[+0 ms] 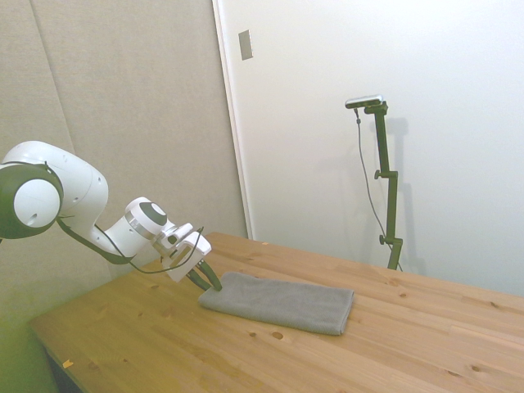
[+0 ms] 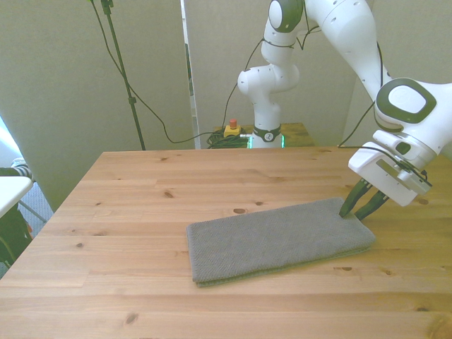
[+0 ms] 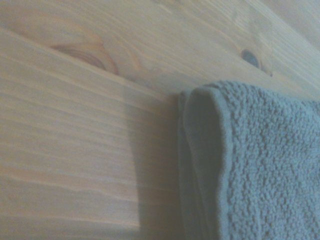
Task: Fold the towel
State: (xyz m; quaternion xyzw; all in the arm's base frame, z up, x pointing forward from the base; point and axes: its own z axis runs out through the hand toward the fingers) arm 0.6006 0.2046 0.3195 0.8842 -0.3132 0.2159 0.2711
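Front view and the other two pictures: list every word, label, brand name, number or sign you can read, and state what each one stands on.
None can be read.
Round dark badge on the white robot arm's base: a pale mark, too small to read.
Plain mid-grey terry towel: no tag or print showing.
Wooden table: only grain and knots.
Grey rectangular plate on the white wall: blank.

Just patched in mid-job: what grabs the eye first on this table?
A plain mid-grey terry towel, already a thick layered rectangle, lies flat on the wooden table toward the front view's right. The white arm's two-finger gripper reaches down at the towel's corner at the front view's right, its dark fingers slightly parted.
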